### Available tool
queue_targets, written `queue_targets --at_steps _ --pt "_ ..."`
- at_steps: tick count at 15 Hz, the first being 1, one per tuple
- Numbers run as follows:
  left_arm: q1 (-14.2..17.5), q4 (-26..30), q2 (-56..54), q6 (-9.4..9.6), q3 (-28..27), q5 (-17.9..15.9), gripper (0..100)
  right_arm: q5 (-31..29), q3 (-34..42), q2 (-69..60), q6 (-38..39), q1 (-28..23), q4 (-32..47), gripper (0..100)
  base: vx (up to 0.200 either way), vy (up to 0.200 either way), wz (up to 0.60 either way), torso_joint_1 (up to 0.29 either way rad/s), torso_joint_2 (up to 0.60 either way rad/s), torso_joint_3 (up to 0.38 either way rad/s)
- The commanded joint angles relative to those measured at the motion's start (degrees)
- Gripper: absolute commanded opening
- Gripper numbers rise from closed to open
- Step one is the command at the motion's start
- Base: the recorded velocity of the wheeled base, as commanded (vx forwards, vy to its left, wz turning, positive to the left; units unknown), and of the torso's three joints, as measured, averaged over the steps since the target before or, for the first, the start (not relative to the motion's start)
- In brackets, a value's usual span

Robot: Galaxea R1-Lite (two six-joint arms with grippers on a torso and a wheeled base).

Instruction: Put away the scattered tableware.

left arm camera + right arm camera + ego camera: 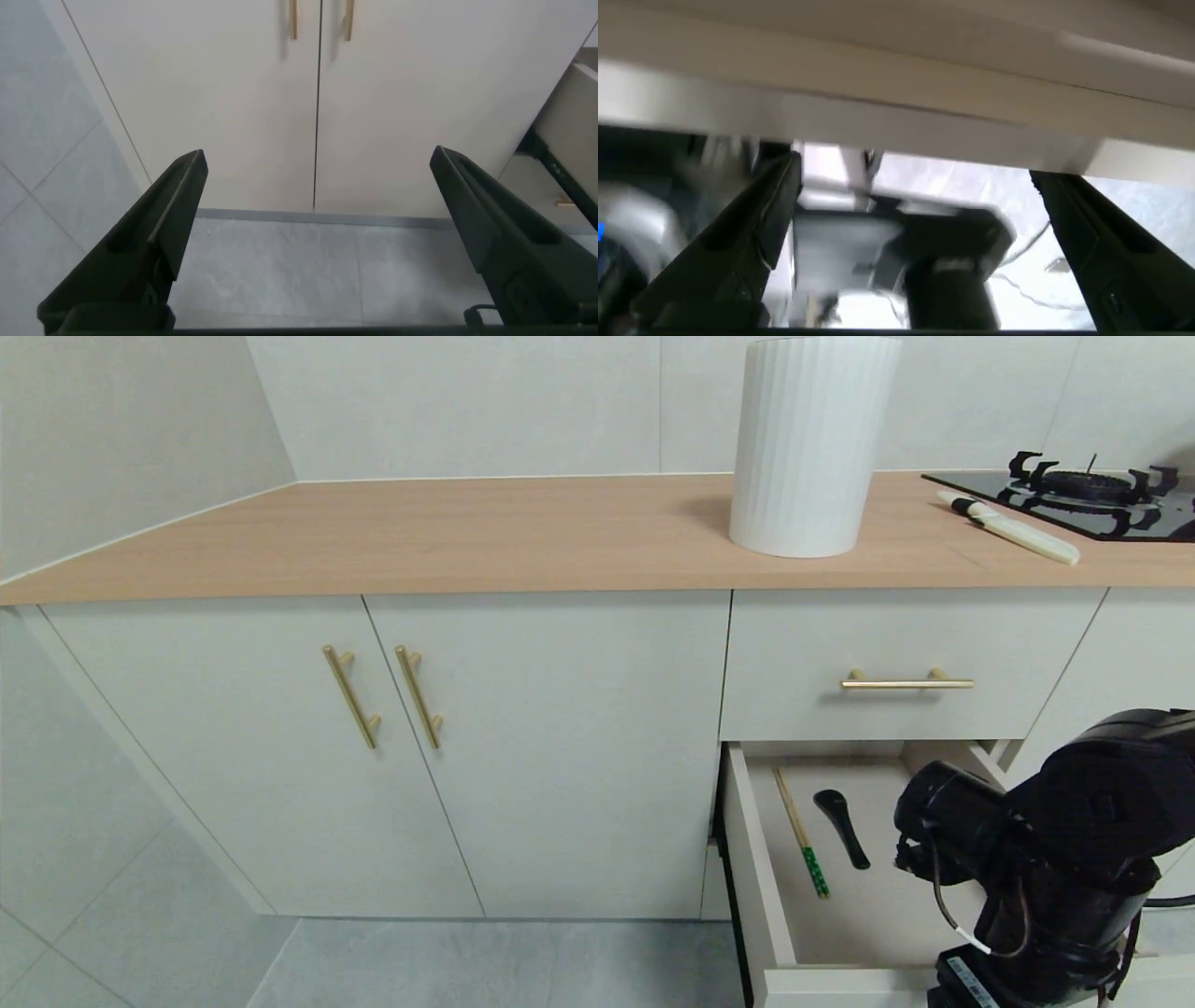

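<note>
Here, chopsticks (801, 835) and a black spoon (842, 828) lie side by side in the open drawer (752, 859), while a pale knife (1008, 527) rests on the table (467, 532) beside the stove (1083, 490). The left pincer (318, 159) gapes wide and empty before the cabinet doors (234, 93). The right pincer (913, 168) is spread wide too, holding nothing.

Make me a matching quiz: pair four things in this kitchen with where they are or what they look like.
Things:
1. knife
2. chopsticks
3. spoon
4. jar

Descriptions:
a. black, in the open drawer
b. white, ribbed, upright on the counter
c. lying on the counter by the stove
d. green-ended, in the open drawer

Pairs: 1-c; 2-d; 3-a; 4-b
</note>
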Motion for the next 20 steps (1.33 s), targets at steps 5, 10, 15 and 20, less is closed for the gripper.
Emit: queue_targets --at_steps 5,10,15,20 --pt "0.02 0.00 0.02 -0.02 0.00 -0.01 100 -1.82 0.75 0.32 0.12 -7.29 -9.51 100 0.000 0.000 0.00 0.000 0.00 0.000" --pt "0.02 0.00 0.02 -0.02 0.00 -0.01 100 -4.80 6.37 0.41 0.12 -8.17 -25.16 100 0.000 0.000 0.00 0.000 0.00 0.000" --pt "0.02 0.00 0.02 -0.02 0.00 -0.01 100 -6.56 12.17 0.67 0.21 -8.17 -43.70 100 0.000 0.000 0.00 0.000 0.00 0.000" --pt "0.02 0.00 0.02 -0.02 0.00 0.08 100 -7.79 15.25 1.55 0.29 -8.17 -55.74 100 0.000 0.000 0.00 0.000 0.00 0.000"
